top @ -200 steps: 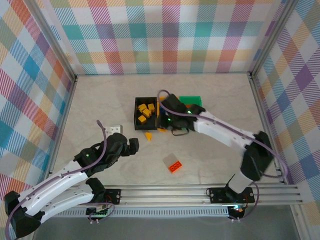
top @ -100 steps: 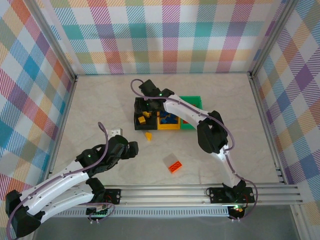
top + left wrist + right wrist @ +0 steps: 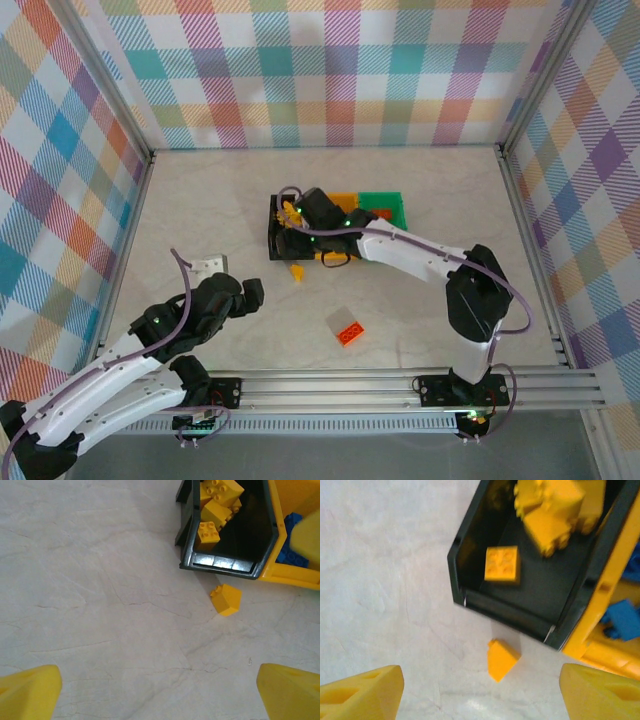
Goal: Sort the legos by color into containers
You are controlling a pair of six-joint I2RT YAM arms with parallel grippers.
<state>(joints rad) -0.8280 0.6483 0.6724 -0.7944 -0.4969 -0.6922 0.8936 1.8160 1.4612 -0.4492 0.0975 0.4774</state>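
Yellow legos lay in black container, blue legos in yellow-orange container. Unsorted on worktop: yellow lego just near of black container, orange-red lego nearer. Left fingers and right fingers stood open, empty.

Plaid walls enclose a pale marbled table bearing a small whitish block, perhaps plastic.

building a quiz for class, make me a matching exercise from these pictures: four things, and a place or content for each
1 black bin
2 yellow-orange bin
3 loose yellow brick
4 orange-red brick

a holds blue bricks
b on the table, just outside the black bin
c holds yellow bricks
d on the table, apart from the bins

Pairs: 1-c, 2-a, 3-b, 4-d
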